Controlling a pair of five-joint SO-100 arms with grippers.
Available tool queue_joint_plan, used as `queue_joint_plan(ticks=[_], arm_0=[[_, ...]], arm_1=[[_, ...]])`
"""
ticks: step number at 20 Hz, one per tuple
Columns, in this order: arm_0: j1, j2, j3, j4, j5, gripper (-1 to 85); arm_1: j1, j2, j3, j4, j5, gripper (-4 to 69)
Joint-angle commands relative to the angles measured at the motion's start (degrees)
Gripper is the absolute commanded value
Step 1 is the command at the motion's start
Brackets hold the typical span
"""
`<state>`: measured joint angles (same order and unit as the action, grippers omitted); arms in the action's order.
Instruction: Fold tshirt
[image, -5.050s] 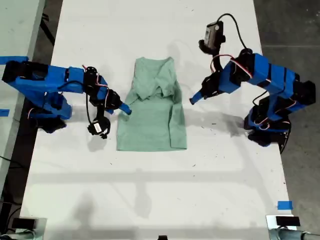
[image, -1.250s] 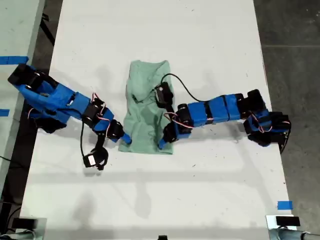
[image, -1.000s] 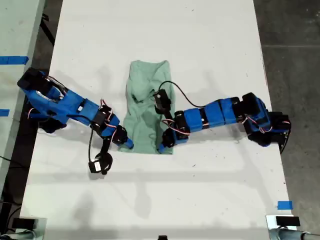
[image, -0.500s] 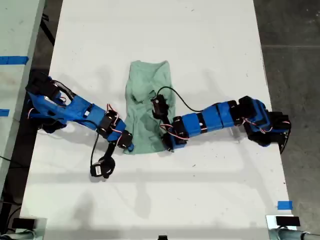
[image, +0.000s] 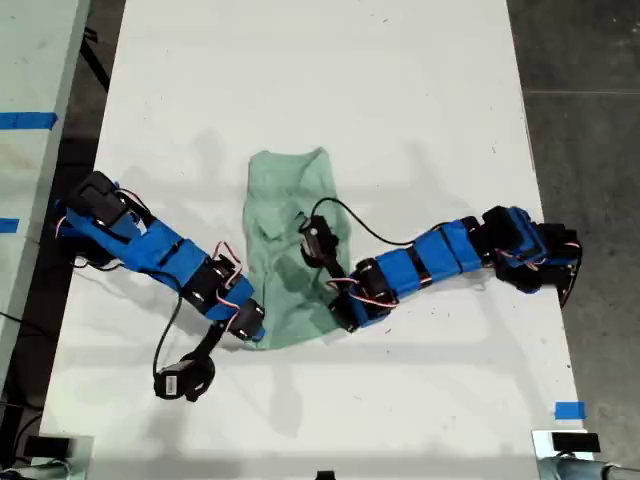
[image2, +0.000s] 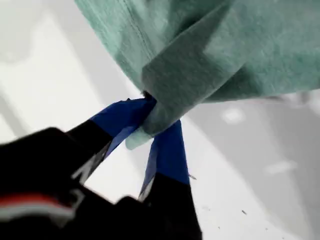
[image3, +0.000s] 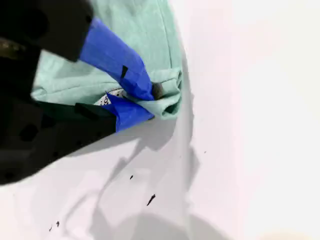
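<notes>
The tshirt (image: 290, 250) lies near the middle of the white table (image: 300, 80), narrow and crumpled. Its far end rests flat, while the end toward the exterior view's bottom is held spread between my two grippers. In the first wrist view the cloth (image2: 225, 50) hangs over the tabletop, and my first gripper (image2: 159, 120) has its blue-taped jaws pressed onto a folded corner of it. In the second wrist view my second gripper (image3: 148, 102) pinches another bunched corner (image3: 167, 95) low against the table, with a bit of white label showing between the tips.

In the exterior view one blue arm (image: 150, 250) reaches in from the exterior view's left to the shirt's near corner. The other blue arm (image: 440, 260) comes from the exterior view's right, lies partly over the cloth and covers its near edge on that side. I cannot tell from the wrist views which arm is which. A black cable (image: 365, 225) loops above the cloth. Blue tape (image: 569, 410) marks the table near the exterior view's bottom right, and grey floor (image: 580, 60) runs beyond that edge
</notes>
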<state>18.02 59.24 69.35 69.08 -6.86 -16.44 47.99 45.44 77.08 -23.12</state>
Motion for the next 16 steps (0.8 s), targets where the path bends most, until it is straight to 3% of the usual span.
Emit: queue_joint_plan(ticks=[1, 4, 9, 16], arm_0=[[-0.4, 5.6, -7.0, 4.3, 0.6, 0.1], [-7.1, 12.9, -6.1, 8.4, 7.3, 0.1], [-28.6, 18.5, -4.7, 15.0, 22.6, 0.1], [-49.7, 18.4, -1.1, 15.7, 33.7, 0.1]], arm_1=[[1.9, 8.2, -4.3, 1.4, -4.0, -0.5], [9.3, 11.3, -4.3, 2.3, -11.7, -0.5], [24.9, 14.1, -4.2, 1.6, -24.4, -0.5], [37.4, 13.4, -3.5, -4.0, -31.5, -0.6]])
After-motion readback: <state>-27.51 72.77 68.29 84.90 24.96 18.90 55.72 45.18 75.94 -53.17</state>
